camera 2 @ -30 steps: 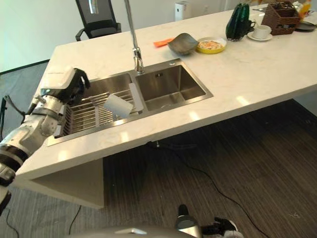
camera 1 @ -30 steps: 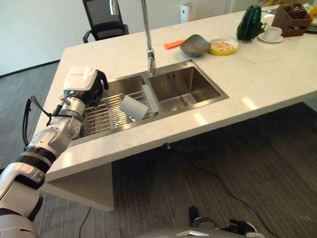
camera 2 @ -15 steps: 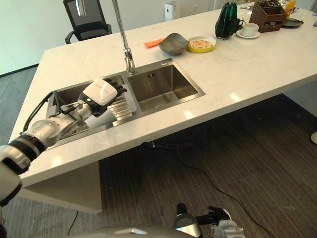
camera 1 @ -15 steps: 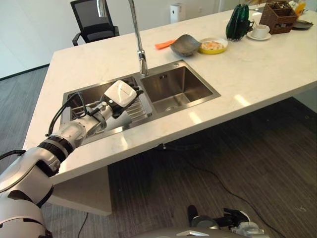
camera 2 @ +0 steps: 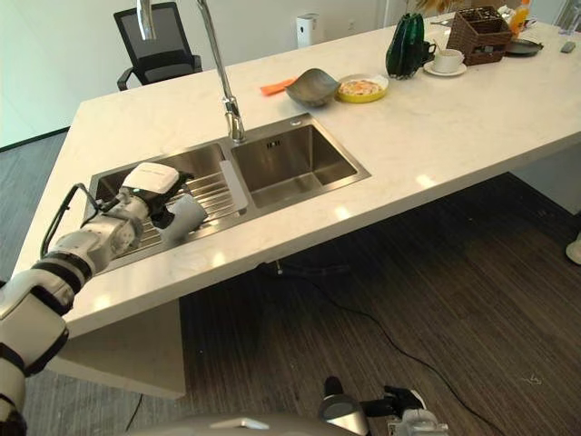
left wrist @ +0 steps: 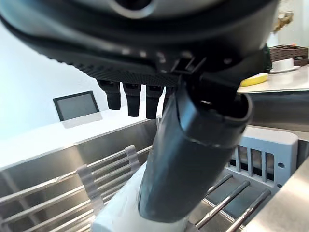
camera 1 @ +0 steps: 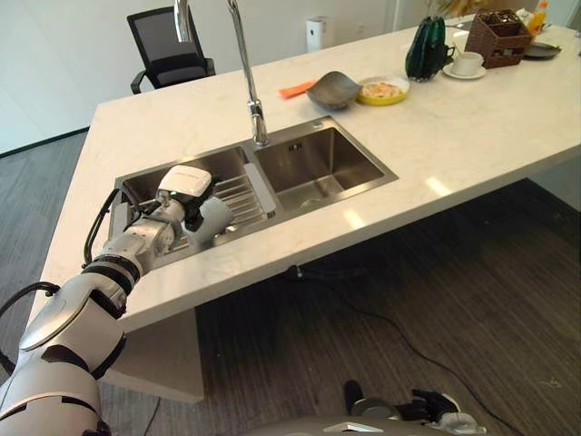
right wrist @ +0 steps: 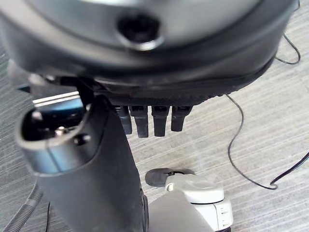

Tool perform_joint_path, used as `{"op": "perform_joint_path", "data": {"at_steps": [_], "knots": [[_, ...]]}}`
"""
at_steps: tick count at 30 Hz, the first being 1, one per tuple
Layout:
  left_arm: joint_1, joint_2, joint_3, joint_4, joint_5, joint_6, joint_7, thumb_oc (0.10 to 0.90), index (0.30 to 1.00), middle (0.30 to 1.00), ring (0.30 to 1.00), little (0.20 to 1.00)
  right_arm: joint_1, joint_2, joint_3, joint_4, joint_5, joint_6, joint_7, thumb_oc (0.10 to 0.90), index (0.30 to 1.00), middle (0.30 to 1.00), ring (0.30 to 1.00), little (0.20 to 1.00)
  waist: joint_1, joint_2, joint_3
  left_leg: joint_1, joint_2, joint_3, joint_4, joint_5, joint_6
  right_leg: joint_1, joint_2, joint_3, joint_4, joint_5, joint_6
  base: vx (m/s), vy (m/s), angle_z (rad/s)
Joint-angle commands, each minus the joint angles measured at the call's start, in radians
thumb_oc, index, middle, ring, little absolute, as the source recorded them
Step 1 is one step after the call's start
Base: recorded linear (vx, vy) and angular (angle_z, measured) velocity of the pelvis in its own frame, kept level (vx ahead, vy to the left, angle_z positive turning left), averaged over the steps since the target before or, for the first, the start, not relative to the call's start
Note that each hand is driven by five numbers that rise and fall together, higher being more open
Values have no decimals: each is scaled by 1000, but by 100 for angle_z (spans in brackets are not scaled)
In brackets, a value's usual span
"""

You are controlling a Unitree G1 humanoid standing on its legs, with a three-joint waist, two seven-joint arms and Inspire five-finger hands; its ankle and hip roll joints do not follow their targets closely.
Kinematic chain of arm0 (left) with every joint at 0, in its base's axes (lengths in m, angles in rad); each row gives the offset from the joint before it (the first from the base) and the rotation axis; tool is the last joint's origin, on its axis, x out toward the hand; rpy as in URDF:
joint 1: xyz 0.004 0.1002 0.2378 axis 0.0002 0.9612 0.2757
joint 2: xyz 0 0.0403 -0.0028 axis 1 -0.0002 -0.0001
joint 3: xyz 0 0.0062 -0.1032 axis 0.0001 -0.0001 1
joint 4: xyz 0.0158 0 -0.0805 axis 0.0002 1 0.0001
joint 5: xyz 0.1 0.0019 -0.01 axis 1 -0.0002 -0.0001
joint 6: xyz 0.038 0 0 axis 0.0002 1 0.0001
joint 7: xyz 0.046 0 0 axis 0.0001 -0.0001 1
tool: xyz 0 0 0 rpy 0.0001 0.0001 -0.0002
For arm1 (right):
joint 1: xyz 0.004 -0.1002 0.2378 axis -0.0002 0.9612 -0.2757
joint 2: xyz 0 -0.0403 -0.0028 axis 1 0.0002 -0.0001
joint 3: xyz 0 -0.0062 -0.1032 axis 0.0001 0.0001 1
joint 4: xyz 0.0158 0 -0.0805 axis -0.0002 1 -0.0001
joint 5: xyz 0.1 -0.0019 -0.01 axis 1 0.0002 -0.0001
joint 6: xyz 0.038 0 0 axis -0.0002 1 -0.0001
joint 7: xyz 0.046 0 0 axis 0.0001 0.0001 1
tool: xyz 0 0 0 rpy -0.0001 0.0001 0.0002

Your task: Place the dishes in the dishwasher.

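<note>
Right now the robot's left hand is down in the left basin of the steel sink, over the wire rack. A white cup lies tilted on that rack just below the hand, touching it. From the wrist view the thumb lies along the cup while the other fingers hang fairly straight above, so I cannot tell whether the cup is truly gripped. The right hand hangs over the floor with fingers relaxed, holding nothing. Further along the counter sit a grey bowl and a yellow plate.
</note>
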Motion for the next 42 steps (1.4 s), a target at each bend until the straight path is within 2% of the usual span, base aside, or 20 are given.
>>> {"op": "perform_joint_path", "data": {"at_steps": [1,15,16,22,26,33,37,38,39,42], "knots": [[-148,43,103,44,-100,41,1,800,900,900,900,900,-23,28,36,28,-18,-14,7,800,900,900,900,900,-17,-55,-18,-27,84,-28,3,6,-71,126,-125,10,12,-166,140,0,0,0],[-143,-74,93,39,-165,40,-83,800,900,900,900,900,-37,21,38,32,-30,1,19,800,900,900,900,900,-17,-60,-10,-29,82,-35,3,6,-67,128,-125,7,12,-165,136,0,0,0],[-140,-108,91,81,-164,50,-96,800,900,900,900,900,-42,19,43,35,-33,4,20,800,900,900,900,900,-21,-59,-8,-29,81,-33,3,6,-67,128,-124,7,12,-166,136,0,0,0],[-140,-145,105,193,-163,76,-114,800,900,900,900,900,-55,16,46,44,-41,10,22,800,900,900,900,900,-27,-56,-8,-27,80,-29,3,4,-66,127,-124,11,12,-167,135,0,0,0],[-134,-150,126,237,-145,88,-69,800,900,900,900,900,-54,14,52,43,-47,7,19,800,900,900,900,900,-35,-54,-7,-26,80,-20,3,5,-66,123,-123,19,12,-165,135,1,-2,-1],[-105,-152,216,318,-220,117,-27,800,900,900,900,900,-51,13,51,46,-57,9,10,800,900,900,900,900,-41,-55,-11,-27,81,-15,3,7,-67,118,-122,26,12,-163,133,0,-4,-3],[-105,-152,217,319,-220,117,-27,800,900,900,900,900,-51,13,52,46,-57,9,10,800,900,900,900,900,-42,-54,-11,-27,81,-15,3,7,-67,118,-121,26,12,-163,133,0,0,0],[-106,-159,245,338,-263,125,-24,800,900,900,900,900,-52,16,51,46,-56,10,8,800,900,900,900,900,-41,-55,-13,-26,81,-15,3,7,-66,119,-121,26,12,-163,132,0,0,0],[-75,-174,324,379,-363,137,-7,800,900,900,900,900,-56,24,54,43,-52,11,1,800,900,900,900,900,-41,-57,-18,-26,82,-14,3,9,-66,119,-119,28,12,-164,130,0,0,0],[-50,-183,357,406,-405,145,-16,800,900,900,900,900,-62,24,57,42,-53,13,-3,800,900,900,900,900,-42,-56,-20,-26,82,-13,3,9,-66,118,-118,29,12,-164,128,0,0,0]]}}
